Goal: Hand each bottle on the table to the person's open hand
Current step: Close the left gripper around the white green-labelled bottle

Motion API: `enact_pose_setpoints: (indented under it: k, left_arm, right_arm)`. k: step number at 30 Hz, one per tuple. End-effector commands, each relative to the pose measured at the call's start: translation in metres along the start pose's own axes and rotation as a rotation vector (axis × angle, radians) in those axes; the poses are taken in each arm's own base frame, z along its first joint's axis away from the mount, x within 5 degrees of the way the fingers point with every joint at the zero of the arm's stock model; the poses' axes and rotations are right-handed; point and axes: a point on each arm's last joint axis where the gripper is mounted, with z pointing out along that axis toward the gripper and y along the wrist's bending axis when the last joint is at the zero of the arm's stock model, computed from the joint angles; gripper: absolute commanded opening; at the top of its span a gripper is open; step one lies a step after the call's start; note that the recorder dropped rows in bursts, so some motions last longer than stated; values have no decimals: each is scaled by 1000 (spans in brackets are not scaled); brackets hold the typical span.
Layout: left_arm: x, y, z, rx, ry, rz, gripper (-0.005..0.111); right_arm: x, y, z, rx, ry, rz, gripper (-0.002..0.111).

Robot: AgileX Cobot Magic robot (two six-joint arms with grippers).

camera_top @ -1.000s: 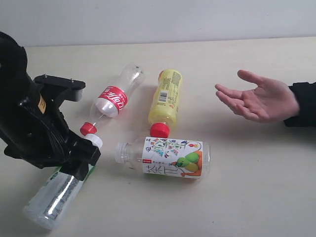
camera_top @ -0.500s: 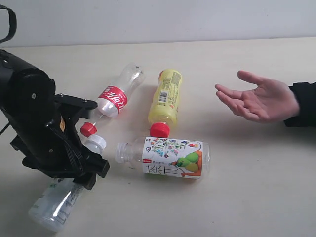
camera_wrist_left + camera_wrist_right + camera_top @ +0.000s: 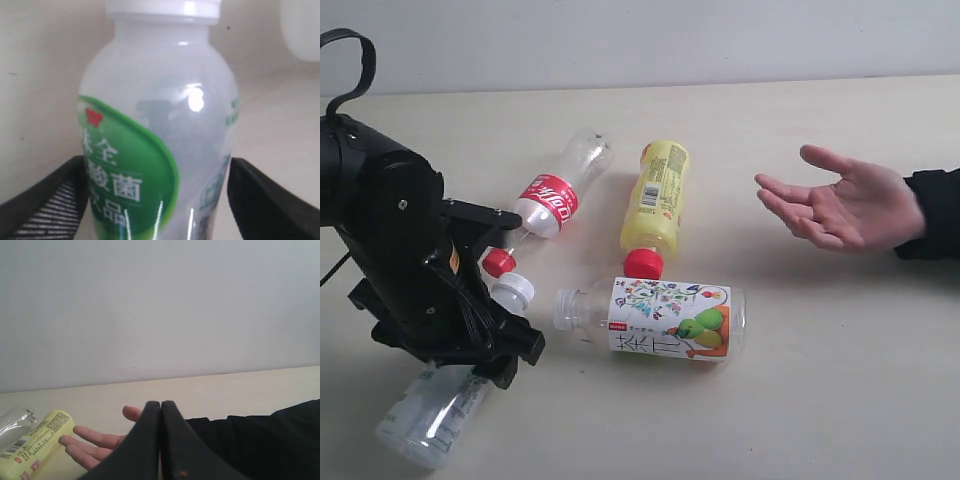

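All four bottles [image 3: 660, 320] on surface [image 3: 820, 390]; none in hand [image 3: 850, 205] yet. Left end effector [image 3: 157, 167] apart, straddling green-label bottle [image 3: 150, 125]; right end effector [image 3: 160, 405] together, empty.

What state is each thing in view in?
Clear plastic bottle with red label and red cap: on its side, capped.
Yellow plastic bottle with red cap: on its side, capped.
Clear plastic bottle with pear-picture label: on its side.
Clear plastic bottle with green-white label and white cap: on its side, capped.
Left gripper: open, fingers either side of the green-white bottle.
Right gripper: shut, empty.
Person's hand: open, palm up, empty.
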Motion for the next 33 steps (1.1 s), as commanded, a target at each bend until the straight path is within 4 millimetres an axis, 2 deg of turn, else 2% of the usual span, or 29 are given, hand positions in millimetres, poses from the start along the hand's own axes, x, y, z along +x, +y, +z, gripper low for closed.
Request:
enact_pose_setpoints:
  k: [1,33]
  left_arm:
    - [0,-2,1,1,-6,2,73]
    - [0,-3,4,23,-38,-34,73]
  right_arm:
    - [1,0,0,5,-5,0,0]
    - [1,0,0,5,-5,0,0]
